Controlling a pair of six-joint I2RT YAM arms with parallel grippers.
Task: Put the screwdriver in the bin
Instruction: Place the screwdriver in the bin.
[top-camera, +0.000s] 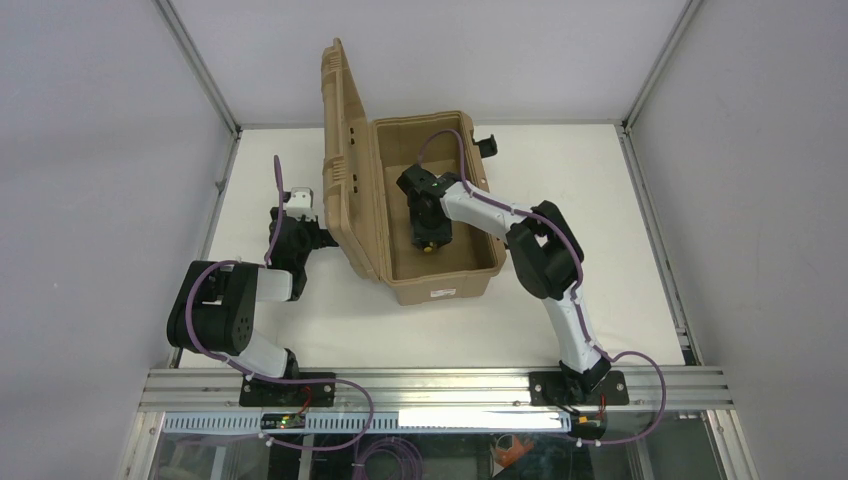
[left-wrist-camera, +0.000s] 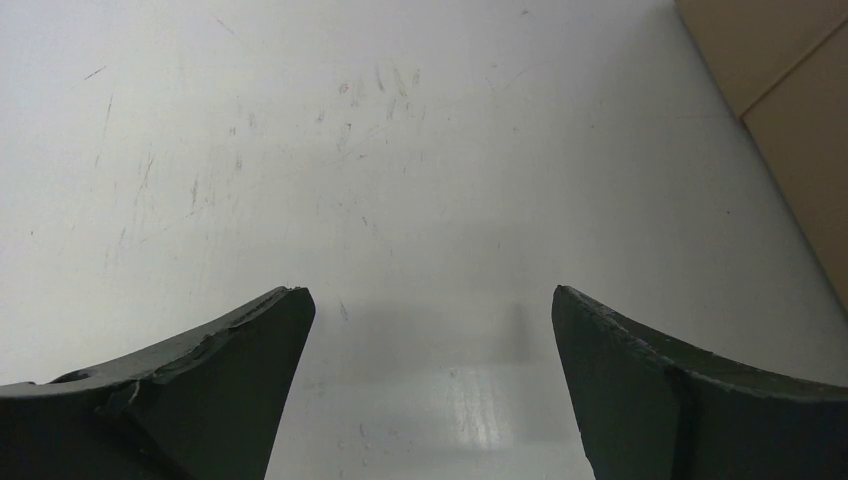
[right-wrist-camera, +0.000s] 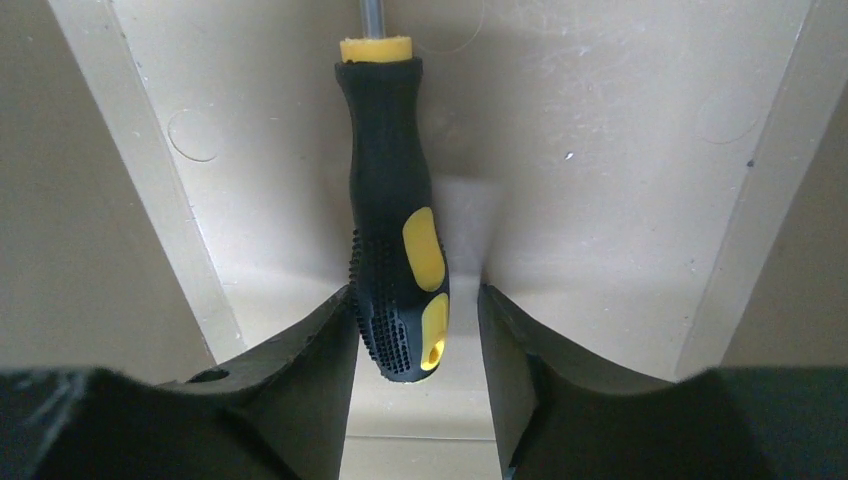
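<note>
Tabletop (top-camera: 600, 200) is carrying the bin (top-camera: 440, 290), which is standing open with its lid (top-camera: 345, 150) tilting up on the left. The right arm is reaching down into the open compartment, while the left arm is sitting outside the bin, on the far side of the lid.

The left gripper (left-wrist-camera: 430, 295) is hanging over bare table with its jaws spread wide and nothing between them, so the right arm is the one placed for the job. The right gripper (right-wrist-camera: 415, 295) is sitting inside the bin's walls, with the butt of the screwdriver (right-wrist-camera: 395, 200) between its fingers.

The handle is running straight away from the wrist, shaft leading, roughly along the bin's length. One finger is touching the handle's ribbed side; a sliver of tan floor is showing between the handle and the other, so the jaws are looking slightly parted rather than clamping.

Whether the tool is resting on the floor I cannot tell. A straight lift along the gripper's own axis looks like the cleanest exit.
</note>
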